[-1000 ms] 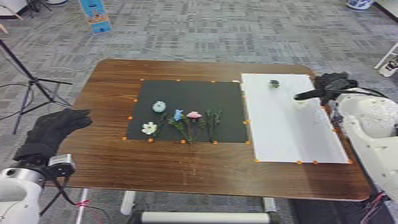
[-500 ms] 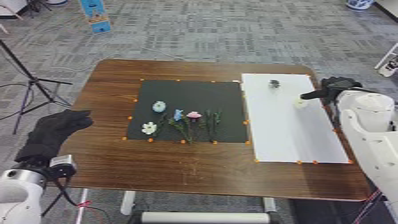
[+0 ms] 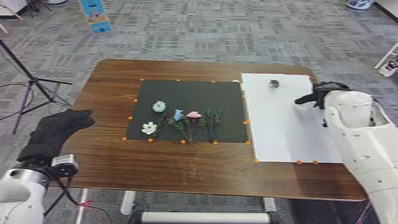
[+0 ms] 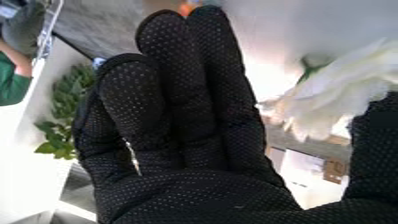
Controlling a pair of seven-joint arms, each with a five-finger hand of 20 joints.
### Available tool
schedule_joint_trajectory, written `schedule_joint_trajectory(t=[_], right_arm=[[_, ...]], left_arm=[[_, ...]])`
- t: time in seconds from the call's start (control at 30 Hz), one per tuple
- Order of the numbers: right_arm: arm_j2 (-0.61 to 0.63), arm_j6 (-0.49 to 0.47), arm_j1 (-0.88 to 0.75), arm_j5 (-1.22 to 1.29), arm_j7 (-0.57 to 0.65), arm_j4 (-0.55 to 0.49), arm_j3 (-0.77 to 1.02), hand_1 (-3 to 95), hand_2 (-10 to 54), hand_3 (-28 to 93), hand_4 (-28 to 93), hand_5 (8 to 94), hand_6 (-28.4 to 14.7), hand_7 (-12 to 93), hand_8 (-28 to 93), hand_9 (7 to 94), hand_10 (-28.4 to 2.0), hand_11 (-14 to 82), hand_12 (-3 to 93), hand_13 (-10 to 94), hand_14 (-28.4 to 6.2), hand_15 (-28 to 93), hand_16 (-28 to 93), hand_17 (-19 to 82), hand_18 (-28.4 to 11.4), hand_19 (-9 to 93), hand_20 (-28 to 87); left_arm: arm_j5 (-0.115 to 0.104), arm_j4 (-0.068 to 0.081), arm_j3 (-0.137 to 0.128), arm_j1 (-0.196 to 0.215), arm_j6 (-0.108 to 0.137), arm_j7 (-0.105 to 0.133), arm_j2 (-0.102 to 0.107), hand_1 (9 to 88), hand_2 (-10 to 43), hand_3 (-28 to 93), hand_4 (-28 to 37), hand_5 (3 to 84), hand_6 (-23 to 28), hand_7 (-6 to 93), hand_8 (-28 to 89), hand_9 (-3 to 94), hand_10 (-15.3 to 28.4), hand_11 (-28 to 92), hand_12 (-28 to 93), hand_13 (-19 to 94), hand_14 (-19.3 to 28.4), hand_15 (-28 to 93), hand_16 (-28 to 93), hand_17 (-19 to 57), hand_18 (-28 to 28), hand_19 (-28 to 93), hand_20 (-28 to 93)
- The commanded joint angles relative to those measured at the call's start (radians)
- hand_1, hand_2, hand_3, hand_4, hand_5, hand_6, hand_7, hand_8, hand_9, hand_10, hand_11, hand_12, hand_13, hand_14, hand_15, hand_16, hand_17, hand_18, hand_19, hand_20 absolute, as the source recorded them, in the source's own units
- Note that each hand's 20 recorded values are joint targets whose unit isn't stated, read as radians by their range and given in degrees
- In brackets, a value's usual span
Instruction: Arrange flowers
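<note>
White flower (image 4: 333,90), one: in the gap between the right hand's (image 3: 325,93) thumb and straight fingers, near the tabletop's (image 3: 160,172) right edge, toward the far corner. Stem's axis: cannot tell. Right hand: wide, the nearer. Left hand (image 3: 60,129): at the left edge, well apart. Move called for: thumb closing toward fingers.
</note>
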Motion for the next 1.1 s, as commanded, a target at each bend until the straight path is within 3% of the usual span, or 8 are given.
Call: schedule_joint_trajectory(t=[0.03,0.23,0.53,0.8,1.1], right_arm=[[-0.033,-0.013,-0.007,0.055,0.045,0.042,0.022,11.6,5.1,56,-18,81.1,-2.8,23,-4,83.3,-17.2,29.1,28.6,67,-19.7,62,40,26,-28.4,73,67],[-0.036,-0.003,-0.015,0.142,0.054,0.035,0.036,31.8,8.4,52,-18,81.3,-1.4,26,-5,84.5,-15.7,30.9,29.0,69,-17.9,63,39,28,-28.4,74,65],[-0.031,0.035,-0.034,0.158,0.028,0.021,0.024,47.4,6.6,54,-18,79.0,0.5,33,-6,83.5,-13.1,36.8,31.1,68,-16.0,66,41,29,-27.4,76,64],[0.045,0.105,-0.048,0.264,0.006,-0.062,-0.006,48.9,8.4,57,-20,77.4,0.4,36,-3,82.1,-11.6,41.3,31.9,68,-15.6,69,43,29,-27.0,76,65],[0.139,0.16,-0.07,0.359,-0.009,-0.194,-0.045,48.6,8.1,58,-20,77.0,0.3,36,5,82.1,-12.0,42.0,32.0,67,-15.7,69,44,29,-26.7,76,65]], left_arm=[[0.002,-0.009,0.002,0.01,-0.002,0.005,-0.015,24.8,8.8,71,-27.6,55.2,3.4,18.3,-7,54.0,13.1,25,19,41,16.4,25,4,6.2,12.5,9,21],[0.001,-0.008,0.002,0.007,-0.008,-0.006,-0.013,24.9,8.8,71,-27.6,55.2,3.4,18.2,-7,54.0,13.1,25,19,41,16.5,25,4,6.2,12.5,9,21],[0.002,-0.008,0.0,0.005,-0.013,-0.017,-0.01,25.1,8.9,71,-27.5,55.2,3.4,18.3,-7,53.9,13.1,25,19,41,16.4,25,4,6.2,12.5,9,21],[-0.001,-0.009,-0.005,0.015,-0.013,-0.014,-0.009,25.2,9.0,71,-27.4,55.2,3.4,18.2,-7,53.9,13.2,25,19,41,16.4,25,4,6.2,12.5,9,21],[-0.002,-0.007,-0.009,0.01,-0.02,-0.016,-0.001,25.3,9.1,70,-27.3,55.3,3.5,18.1,-7,53.9,13.2,25,19,41,16.5,25,4,6.2,12.5,9,21]])
